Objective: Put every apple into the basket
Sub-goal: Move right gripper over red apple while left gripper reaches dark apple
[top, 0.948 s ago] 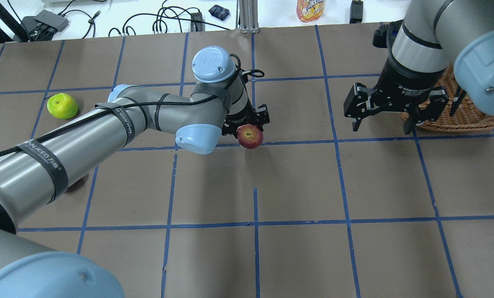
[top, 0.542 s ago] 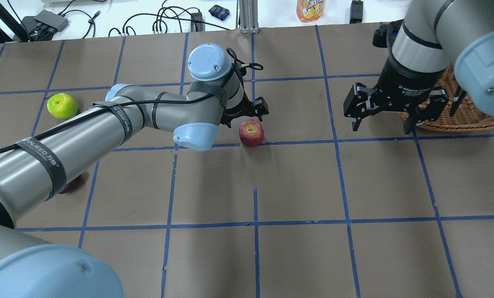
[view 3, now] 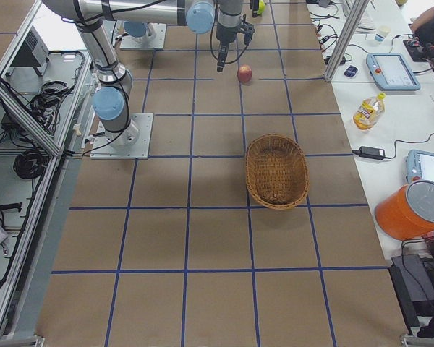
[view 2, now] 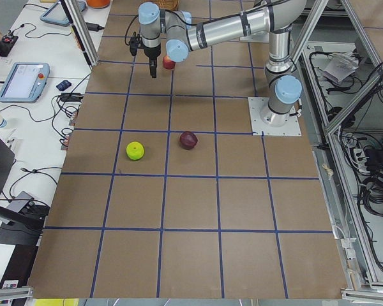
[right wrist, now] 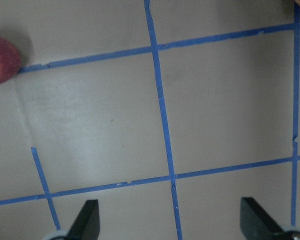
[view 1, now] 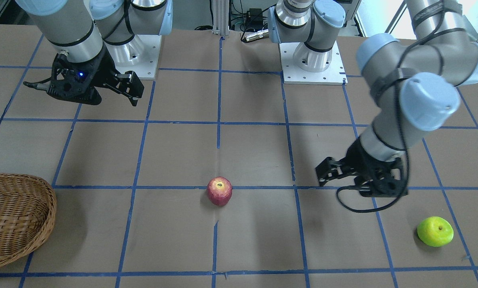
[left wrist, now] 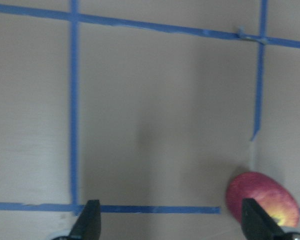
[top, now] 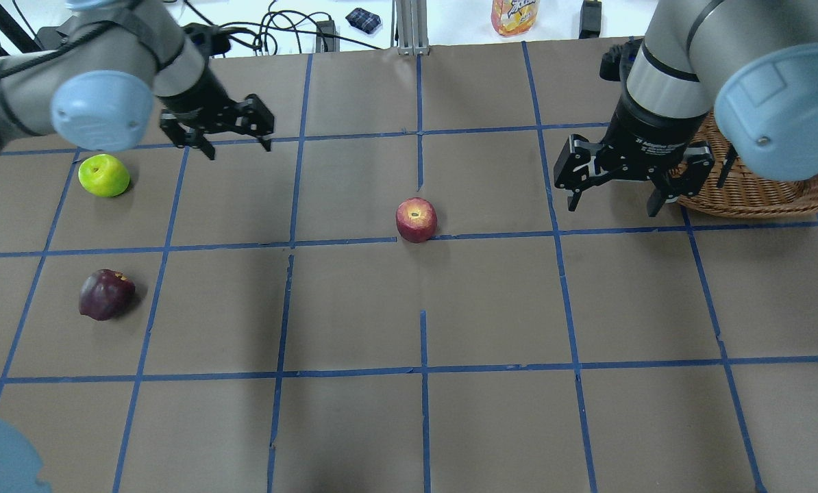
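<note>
The red apple [top: 416, 220] rests on the table's middle, also in the front view [view 1: 219, 191]. The lime green apple [top: 103, 175] and the dark maroon apple [top: 106, 294] lie at the left. The wicker basket [top: 758, 185] stands at the far right, mostly behind the right arm. My left gripper [top: 239, 147] is open and empty, above the table right of the green apple. My right gripper [top: 612, 205] is open and empty, just left of the basket. The left wrist view shows the red apple [left wrist: 262, 200] by one fingertip.
Blue tape lines grid the brown table. Cables, a bottle [top: 515, 15] and small devices lie beyond the far edge. The basket also shows whole and empty in the right side view [view 3: 277, 171].
My left gripper let go of the red apple, which now rests on the table. The left arm swung away to the far left. The right gripper shifted slightly left.
</note>
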